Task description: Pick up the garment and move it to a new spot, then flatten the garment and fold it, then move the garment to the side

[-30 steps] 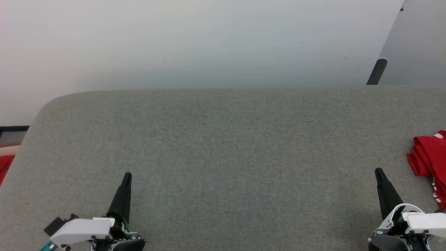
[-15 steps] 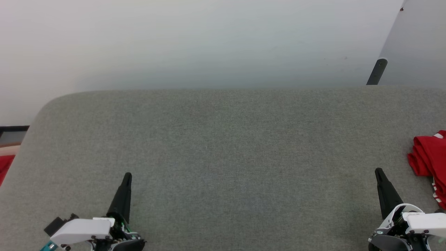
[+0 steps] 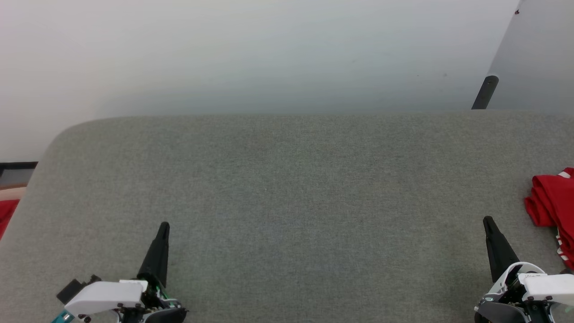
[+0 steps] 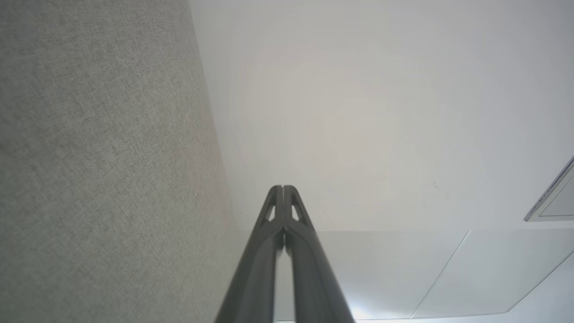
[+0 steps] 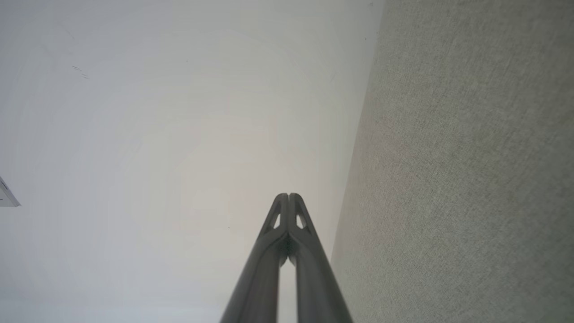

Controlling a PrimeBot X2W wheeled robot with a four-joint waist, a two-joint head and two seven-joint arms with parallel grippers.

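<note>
At the far left of the head view, a strip of red cloth (image 3: 6,216) lies below and off the rounded corner of the table (image 3: 287,179), whose grey woven top spreads across the whole width of the view beneath a pale wall (image 3: 251,54). The left gripper (image 3: 164,225) sits at the lower left over the near part of the table, its white housing low in the view and its dark fingers pointing away from the robot as one slim spike. In the left wrist view the two fingers are pressed together with their tips meeting and nothing between them, the grey fabric on that view's left and the pale wall on its right. The middle of the table shows only its weave. At the lower right the right gripper (image 3: 486,220) is posed much the same, its fingers tapering to a single point that leans slightly leftward. The right wrist view shows its tips touching, nothing gripped, with the fabric on that view's right. The garment (image 3: 552,204) lies on the table at the right edge of the head view, a bunched red heap partly cut off by the frame, with a bit of white-and-red striped trim at its lower side. It is just to the right of the right gripper's tip and apart from it. Beyond the table's far edge on the right, a dark post (image 3: 485,92) stands at the foot of a slanted grey panel (image 3: 538,54).
</note>
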